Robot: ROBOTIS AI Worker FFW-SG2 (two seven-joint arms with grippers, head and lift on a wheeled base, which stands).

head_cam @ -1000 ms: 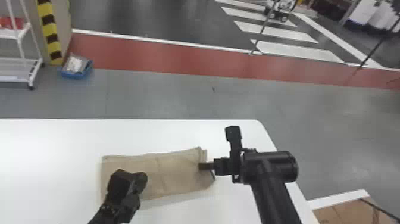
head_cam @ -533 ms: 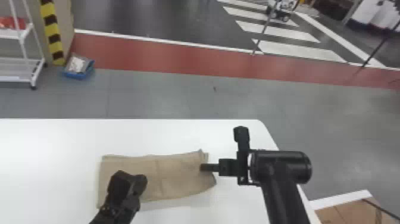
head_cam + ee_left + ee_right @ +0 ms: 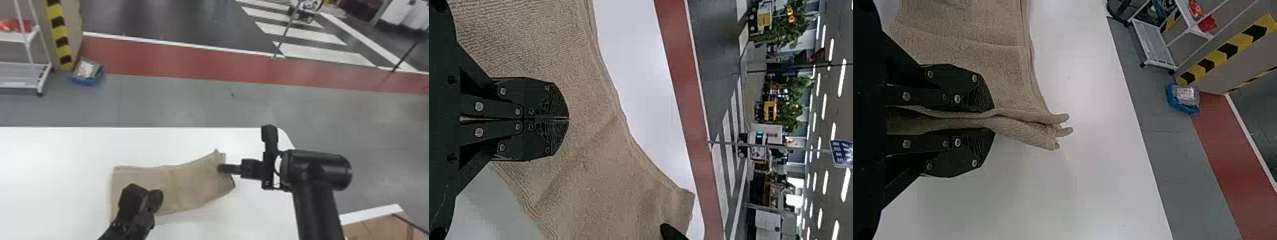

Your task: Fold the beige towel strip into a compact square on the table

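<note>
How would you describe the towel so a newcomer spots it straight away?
Start with the big white table. Toward its far right corner, the right gripper pinches one end of a broad cloth strip, the towel. Its beige, ribbed fabric sets it apart from that gripper and the left gripper, both black.

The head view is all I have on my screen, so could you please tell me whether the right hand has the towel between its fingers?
Observer: Yes, the right wrist view shows the right hand with the towel pinched between its two fingers.
Operator: Thank you; would you also tell me whether the fingers of the left hand are open or shut?
Observer: They are shut: in the left wrist view the two fingers meet, with no cloth visible between them.
</note>
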